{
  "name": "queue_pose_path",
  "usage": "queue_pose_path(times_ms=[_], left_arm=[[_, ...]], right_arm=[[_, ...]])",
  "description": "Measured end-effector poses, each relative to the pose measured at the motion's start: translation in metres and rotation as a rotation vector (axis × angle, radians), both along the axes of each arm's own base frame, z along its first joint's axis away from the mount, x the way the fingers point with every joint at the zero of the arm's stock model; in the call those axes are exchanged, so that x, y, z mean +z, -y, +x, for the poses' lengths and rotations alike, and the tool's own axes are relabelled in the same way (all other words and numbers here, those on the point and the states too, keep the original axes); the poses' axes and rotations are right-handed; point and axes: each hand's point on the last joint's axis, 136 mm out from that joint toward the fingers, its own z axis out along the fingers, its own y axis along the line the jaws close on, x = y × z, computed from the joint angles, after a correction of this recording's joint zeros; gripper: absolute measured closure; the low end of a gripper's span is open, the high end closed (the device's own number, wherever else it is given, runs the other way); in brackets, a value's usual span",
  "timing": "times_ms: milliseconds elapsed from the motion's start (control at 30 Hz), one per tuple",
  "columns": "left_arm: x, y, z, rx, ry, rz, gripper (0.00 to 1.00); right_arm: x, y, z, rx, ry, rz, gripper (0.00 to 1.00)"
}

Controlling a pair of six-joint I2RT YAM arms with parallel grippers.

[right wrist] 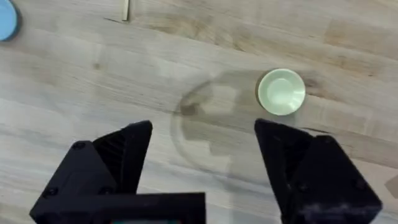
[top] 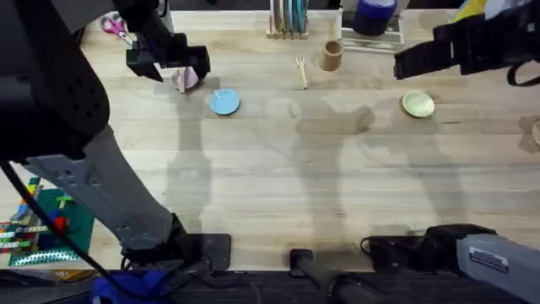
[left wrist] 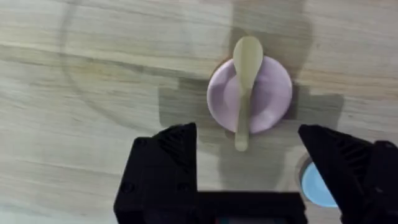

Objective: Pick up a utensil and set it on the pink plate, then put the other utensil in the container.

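The pink plate point(left wrist: 273, 93) lies on the wooden table, and the tine-less wooden utensil point(left wrist: 244, 81) rests across it with its handle end sticking over the rim. My left gripper point(left wrist: 249, 158) hovers open just above it, holding nothing; from overhead it point(top: 173, 63) hangs over the pink plate point(top: 186, 79) at the far left. The wooden fork point(top: 301, 72) lies flat beside the brown container point(top: 332, 56) at the far middle. Open and empty, my right gripper point(right wrist: 202, 162) is held high at the far right point(top: 409, 63).
A light blue plate point(top: 224, 102) sits just right of the pink one. A pale yellow plate point(right wrist: 281, 91) lies under the right arm. A plate rack point(top: 287, 21), a dark blue jar point(top: 374, 15), pink scissors point(top: 114, 25) and toy bricks point(top: 34, 221) line the edges.
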Motion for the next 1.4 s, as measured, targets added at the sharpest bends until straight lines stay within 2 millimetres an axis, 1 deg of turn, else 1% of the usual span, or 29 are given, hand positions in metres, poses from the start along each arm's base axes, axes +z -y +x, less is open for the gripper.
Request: queue_pose_path(times_ms=[133,233,333,533,567,633,667,733,900,967,1067,1167,1233,1400], left_arm=[[0.013,0.005,0.008,-0.004,0.042,-0.032,0.006],[0.035,0.011,0.01,-0.014,0.097,-0.06,0.006],[0.075,0.02,0.011,-0.039,0.201,-0.092,0.006],[0.167,0.035,0.005,-0.106,0.458,-0.124,0.005],[0.179,0.036,0.002,-0.115,0.5,-0.123,0.005],[0.194,0.041,-0.009,-0.13,0.559,-0.127,0.005],[0.197,0.043,-0.015,-0.139,0.582,-0.131,0.005],[0.198,0.05,-0.029,-0.162,0.609,-0.149,0.005],[0.182,0.073,-0.063,-0.277,0.607,-0.218,0.006],[0.179,0.084,-0.071,-0.359,0.613,-0.247,0.005],[0.179,0.104,-0.081,-0.54,0.64,-0.284,0.005],[0.173,0.119,-0.09,-0.723,0.66,-0.298,0.005],[0.168,0.125,-0.092,-0.809,0.669,-0.296,0.006],[0.157,0.13,-0.085,-0.98,0.698,-0.256,0.006]], right_arm=[[0.0,0.0,0.0,0.0,0.0,0.0,0.004],[0.0,0.0,0.0,0.0,0.0,0.0,0.004],[0.0,0.0,0.0,0.0,0.0,0.0,0.004],[0.0,0.0,0.0,0.0,0.0,0.0,0.004],[0.0,0.0,0.0,0.0,0.0,0.0,0.004],[0.0,0.0,0.0,0.0,0.0,0.0,0.003],[0.0,0.0,0.0,0.0,0.0,0.0,0.003],[0.0,0.0,0.0,0.0,0.0,0.0,0.003],[0.0,0.0,0.0,0.0,0.0,0.0,0.003],[0.0,0.0,0.0,0.0,0.0,0.0,0.003],[0.0,0.0,0.0,0.0,0.0,0.0,0.003],[0.0,0.0,0.0,0.0,0.0,0.0,0.003],[0.0,0.0,0.0,0.0,0.0,0.0,0.003],[0.0,0.0,0.0,0.0,0.0,0.0,0.004]])
